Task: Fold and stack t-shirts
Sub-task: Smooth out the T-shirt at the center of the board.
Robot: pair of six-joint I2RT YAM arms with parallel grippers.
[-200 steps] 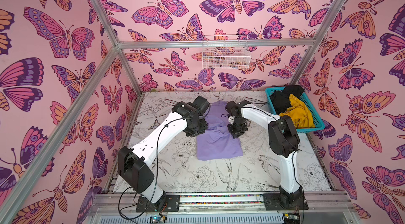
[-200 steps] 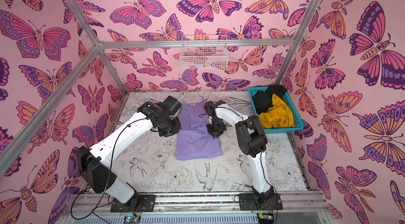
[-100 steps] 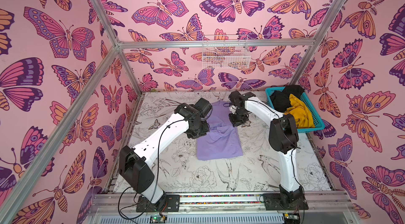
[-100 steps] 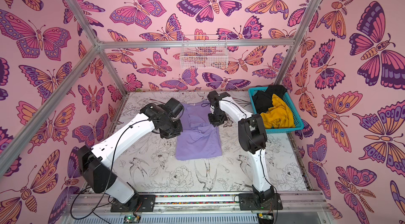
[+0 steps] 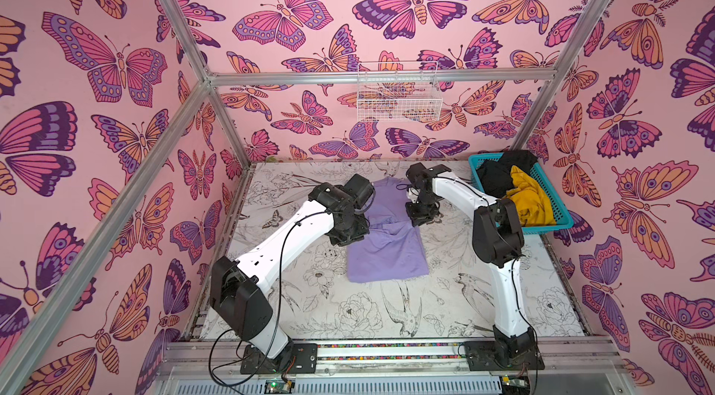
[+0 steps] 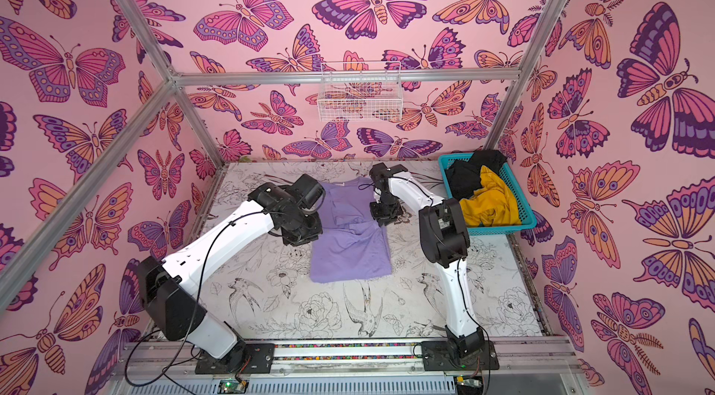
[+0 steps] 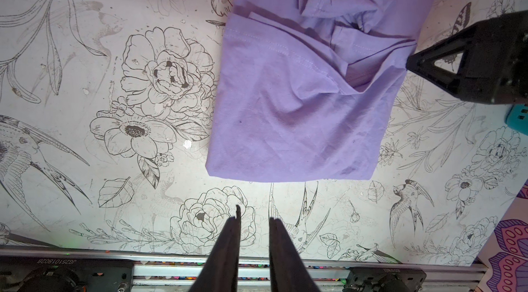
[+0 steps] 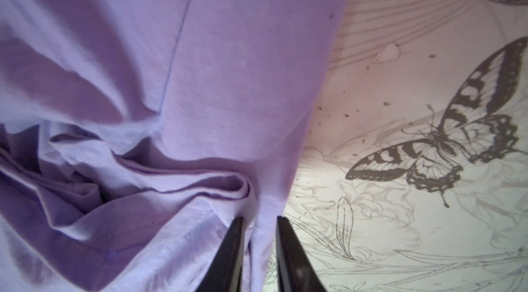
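You see the right gripper (image 8: 257, 223), jaws narrowly parted, poised over the rumpled edge of the lavender t-shirt (image 8: 228, 76), with a butterfly (image 8: 445, 147) printed on the table (image 8: 400, 233) alongside.

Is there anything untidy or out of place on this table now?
The lavender shirt is folded unevenly: its middle is bunched into deep creases, and the stitched hem lies slanted. The black shirt and the yellow shirt lie crumpled, unfolded, in the teal basket.
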